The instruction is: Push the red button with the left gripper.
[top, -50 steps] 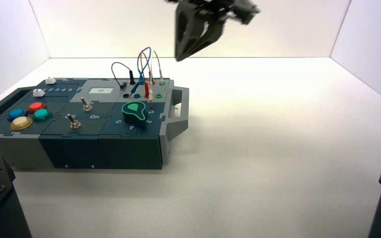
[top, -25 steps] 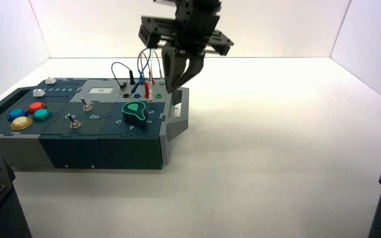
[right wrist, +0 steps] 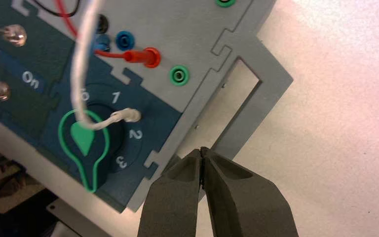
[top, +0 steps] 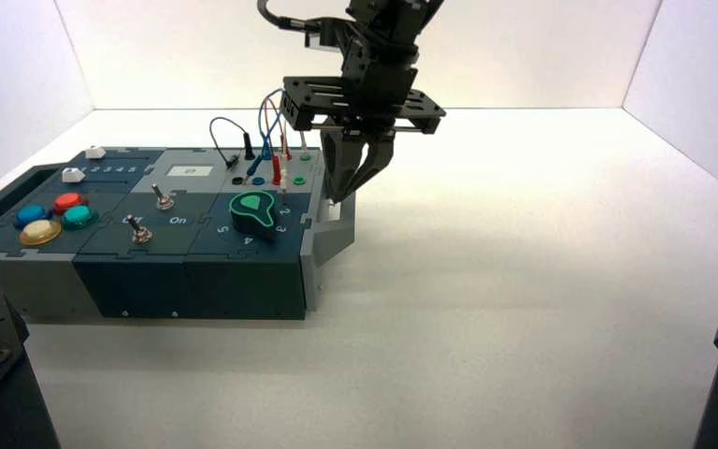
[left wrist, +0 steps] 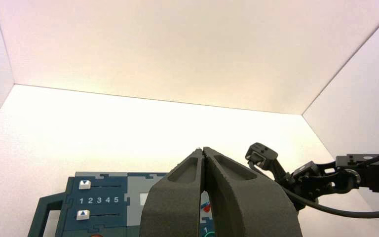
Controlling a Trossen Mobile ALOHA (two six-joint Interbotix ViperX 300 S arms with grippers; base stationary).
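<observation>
The red button (top: 70,200) sits in the button cluster at the left end of the box (top: 140,281), with nothing on it. The one arm in the high view carries my right gripper (top: 338,196), which is shut. It hangs tip-down over the box's right handle (top: 335,208), far from the red button. In the right wrist view the right gripper (right wrist: 201,149) shows closed fingertips just above the handle's grey frame (right wrist: 256,69). My left gripper (left wrist: 203,148) does not show in the high view. In its own wrist view it is shut, held high in front of the box.
Blue (top: 30,215), yellow (top: 41,231) and green (top: 78,217) buttons surround the red one. Two toggle switches (top: 162,198) marked Off and On, a green knob (top: 252,211) and plugged wires (top: 271,122) stand between buttons and handle. Two sliders (left wrist: 84,185) lie at the back left.
The right gripper has come down from high above the box's back to just over its right handle, turning tip-down. The box and the left gripper have not moved.
</observation>
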